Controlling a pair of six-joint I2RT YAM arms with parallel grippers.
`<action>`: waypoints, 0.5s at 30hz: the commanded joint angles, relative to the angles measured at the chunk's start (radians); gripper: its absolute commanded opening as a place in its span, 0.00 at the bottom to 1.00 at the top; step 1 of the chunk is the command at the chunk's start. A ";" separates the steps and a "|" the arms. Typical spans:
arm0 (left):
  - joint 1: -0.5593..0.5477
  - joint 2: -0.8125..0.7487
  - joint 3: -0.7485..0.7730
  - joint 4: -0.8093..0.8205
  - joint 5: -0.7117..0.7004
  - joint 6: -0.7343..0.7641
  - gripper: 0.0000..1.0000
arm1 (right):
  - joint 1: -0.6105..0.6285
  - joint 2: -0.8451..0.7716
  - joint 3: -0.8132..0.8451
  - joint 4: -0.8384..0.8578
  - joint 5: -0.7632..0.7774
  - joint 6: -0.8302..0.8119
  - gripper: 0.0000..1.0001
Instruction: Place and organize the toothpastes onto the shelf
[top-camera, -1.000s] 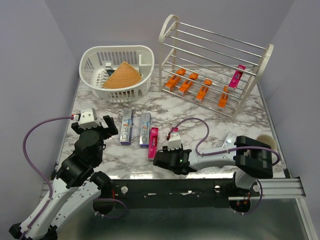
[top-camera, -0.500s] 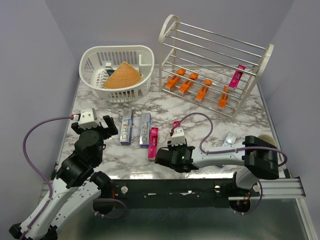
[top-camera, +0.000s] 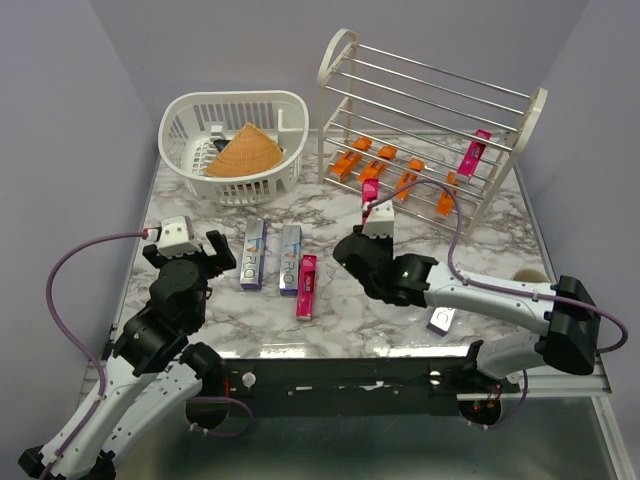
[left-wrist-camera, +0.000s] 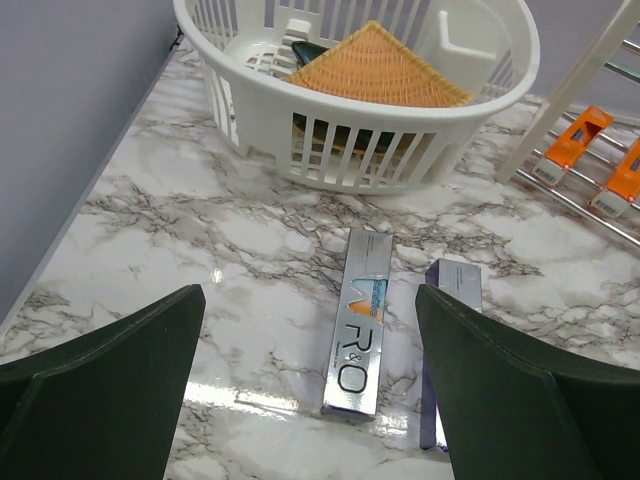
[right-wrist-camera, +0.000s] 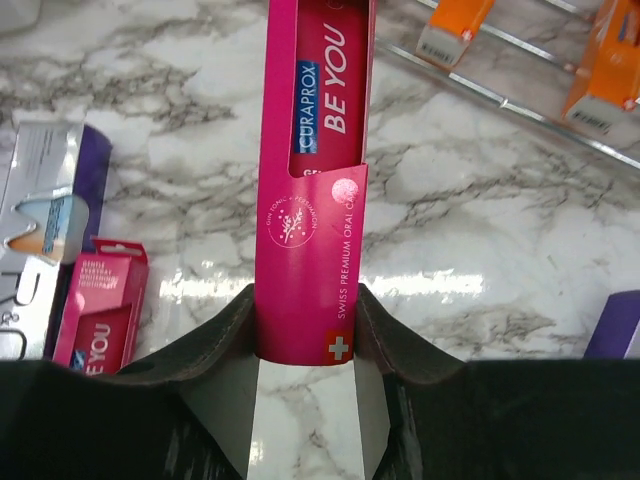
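Observation:
My right gripper (top-camera: 371, 212) is shut on a magenta-pink toothpaste carton (right-wrist-camera: 312, 180), held by its near end above the marble in front of the shelf (top-camera: 430, 90). The carton points towards the shelf's bottom tier. That tier holds several orange cartons (top-camera: 375, 168) and one pink carton (top-camera: 473, 153). Two silver cartons (top-camera: 252, 254) (top-camera: 290, 258) and a pink one (top-camera: 306, 285) lie on the table at left-centre. Another silver carton (top-camera: 441, 320) lies near the front edge. My left gripper (left-wrist-camera: 310, 400) is open and empty, just short of the silver cartons (left-wrist-camera: 357, 320).
A white slotted basket (top-camera: 235, 110) with a tan woven cone (top-camera: 245, 150) stands at the back left, next to the shelf. A round tan object (top-camera: 527, 278) sits by the right edge. The right arm's cable loops over the table in front of the shelf.
My right gripper has risen from near the front edge and swung back towards the shelf with the pink carton in it. The left arm has not moved.

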 joint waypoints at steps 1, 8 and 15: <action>0.006 0.004 -0.008 0.003 0.013 0.001 0.99 | -0.104 -0.057 0.071 0.158 0.018 -0.198 0.44; 0.006 0.002 -0.008 0.008 0.021 0.001 0.99 | -0.311 -0.048 0.143 0.266 -0.023 -0.339 0.44; 0.009 0.017 -0.010 0.012 0.024 0.005 0.99 | -0.460 0.029 0.219 0.390 -0.078 -0.420 0.43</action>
